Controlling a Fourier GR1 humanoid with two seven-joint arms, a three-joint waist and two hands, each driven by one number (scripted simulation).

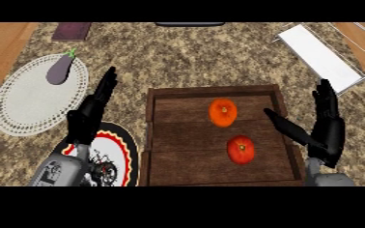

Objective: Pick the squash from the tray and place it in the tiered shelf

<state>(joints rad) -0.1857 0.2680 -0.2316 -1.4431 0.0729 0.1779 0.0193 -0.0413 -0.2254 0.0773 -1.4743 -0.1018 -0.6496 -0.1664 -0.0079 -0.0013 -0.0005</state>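
Head view, looking steeply down at the speckled stone desk [206, 53].

1. Tray. A dark wooden tray [151, 125] with raised walls lies at the centre of the view, reaching toward 6 o'clock.
2. Tray contents. Two round items lie on the tray floor, apart from each other and from the walls. The orange squash [223, 112] lies nearer 12 o'clock; a red tomato [241, 149] lies at about 5 o'clock from it.
3. Tiered shelf. A white wire-framed tiered shelf [321, 58] stands at 2 o'clock from the tray, set at a slant, well apart from the squash.
4. Left hand. The left hand [87, 118] shows at 9 o'clock from the tray, outside the tray's left wall. Its fingers are straight and point toward 12 o'clock. It grasps nothing.
5. Right hand. The right hand [324, 128] shows at 3 o'clock, over the tray's right wall. Its fingers are straight and point up, with the thumb extended toward 10 o'clock over the tray floor. It is released and touches neither item.
6. Other items. A white doily mat [32, 101] lies at 9 o'clock with a purple eggplant [61, 70] on it. A plate [118, 142] with a red and black rim lies at 7 o'clock, partly covered by the left forearm. A dark purple pad [72, 31] lies at 11 o'clock.
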